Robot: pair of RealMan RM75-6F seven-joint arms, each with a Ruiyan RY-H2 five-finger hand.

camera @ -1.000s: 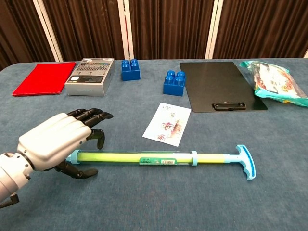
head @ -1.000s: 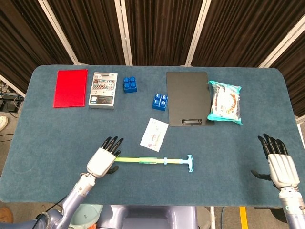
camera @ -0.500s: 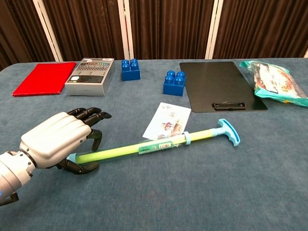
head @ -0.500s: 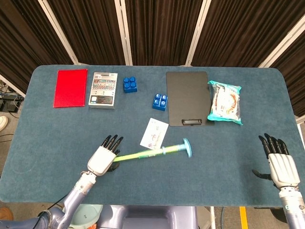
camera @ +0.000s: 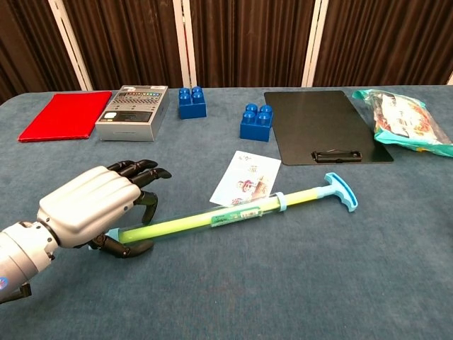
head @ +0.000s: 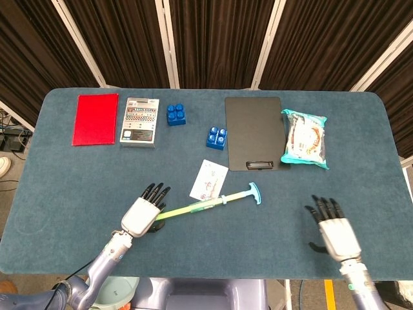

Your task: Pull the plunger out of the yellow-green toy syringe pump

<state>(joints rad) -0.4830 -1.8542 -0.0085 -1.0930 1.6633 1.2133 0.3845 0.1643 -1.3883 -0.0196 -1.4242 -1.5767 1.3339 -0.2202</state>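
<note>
The yellow-green toy syringe pump (head: pixel 206 205) (camera: pixel 233 216) lies slanted near the table's front, its handle end pointing far right. Its light-blue T-handle (head: pixel 255 192) (camera: pixel 341 191) sits on a short stretch of exposed plunger rod. My left hand (head: pixel 143 212) (camera: pixel 92 205) grips the barrel's left end, fingers over the top and thumb beneath, hiding that tip. My right hand (head: pixel 335 229) hovers with fingers spread and nothing in it at the front right, well clear of the handle; only the head view shows it.
A printed card (head: pixel 209 181) lies just behind the syringe barrel. Further back are a black clipboard (head: pixel 253 132), two blue blocks (head: pixel 217 137) (head: pixel 176 114), a grey box (head: pixel 140 121), a red book (head: pixel 95 119) and a snack bag (head: pixel 304 137).
The syringe has swung from lying level to slanted, handle end further from me, with my left hand on its end. My right hand has moved left, in from the table's right edge.
</note>
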